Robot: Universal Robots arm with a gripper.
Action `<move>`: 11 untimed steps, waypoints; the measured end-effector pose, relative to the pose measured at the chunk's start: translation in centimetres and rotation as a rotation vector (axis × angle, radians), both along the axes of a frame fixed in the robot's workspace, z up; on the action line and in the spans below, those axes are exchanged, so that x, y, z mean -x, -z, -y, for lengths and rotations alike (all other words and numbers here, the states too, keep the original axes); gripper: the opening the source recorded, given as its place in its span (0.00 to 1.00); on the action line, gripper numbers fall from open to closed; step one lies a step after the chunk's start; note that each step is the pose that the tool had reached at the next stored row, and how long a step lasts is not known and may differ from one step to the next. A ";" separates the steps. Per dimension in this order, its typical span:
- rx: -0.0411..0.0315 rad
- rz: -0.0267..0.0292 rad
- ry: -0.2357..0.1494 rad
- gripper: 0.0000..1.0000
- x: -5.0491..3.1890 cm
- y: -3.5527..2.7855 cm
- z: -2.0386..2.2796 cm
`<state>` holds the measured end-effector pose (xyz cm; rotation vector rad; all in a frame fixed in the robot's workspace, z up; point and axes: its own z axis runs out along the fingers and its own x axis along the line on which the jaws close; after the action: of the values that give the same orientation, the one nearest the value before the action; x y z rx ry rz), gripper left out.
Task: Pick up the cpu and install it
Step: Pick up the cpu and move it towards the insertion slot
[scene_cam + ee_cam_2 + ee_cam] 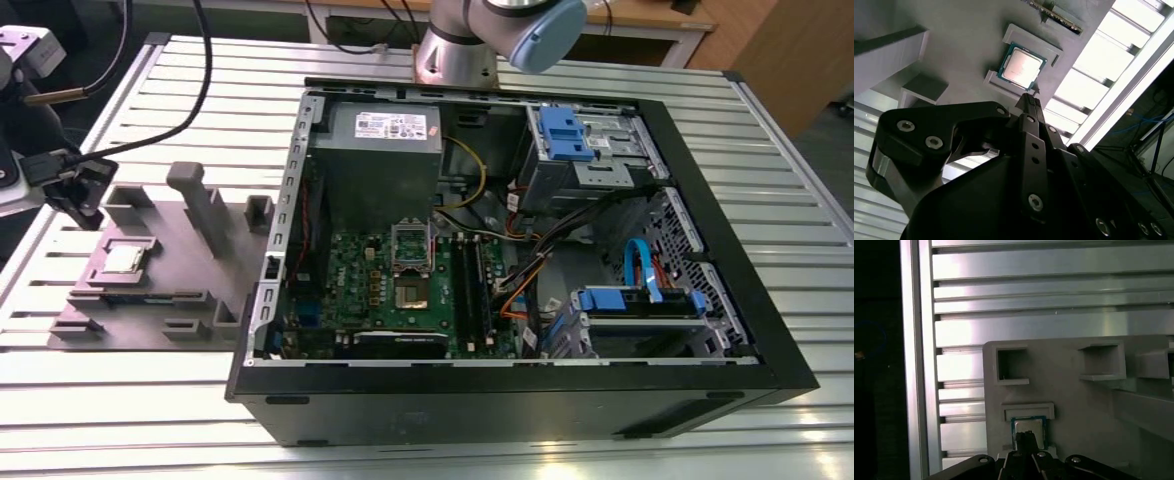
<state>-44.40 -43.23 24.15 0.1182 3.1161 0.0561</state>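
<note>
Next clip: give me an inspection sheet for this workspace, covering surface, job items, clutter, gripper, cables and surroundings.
Surface: slatted aluminium table bearing a grey fixture tray and an open computer case.
Job's things: the cpu lies flat in a recess of the tray, not picked up; the motherboard sits inside the case.
Clutter: nothing seen loose on the table.
Gripper: the gripper hangs close over the cpu's edge in both wrist views; contact cannot be told.
Cables: black cables cross the table on the exterior view's left; coloured wiring and a blue cable run inside the case.
Surroundings: wooden furniture beyond the table.
</note>
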 end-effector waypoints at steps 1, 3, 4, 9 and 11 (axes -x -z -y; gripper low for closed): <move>0.0001 -0.0005 0.000 0.10 -0.05 0.05 0.06; 0.0003 -0.0012 0.000 0.10 -0.17 0.16 0.17; 0.0004 -0.0016 0.000 0.10 -0.25 0.21 0.21; 0.0011 -0.0018 0.000 0.10 -0.58 0.67 0.35; 0.0013 -0.0019 0.000 0.10 -0.68 0.88 0.39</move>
<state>-43.72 -43.62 23.28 0.1182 3.1180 0.0539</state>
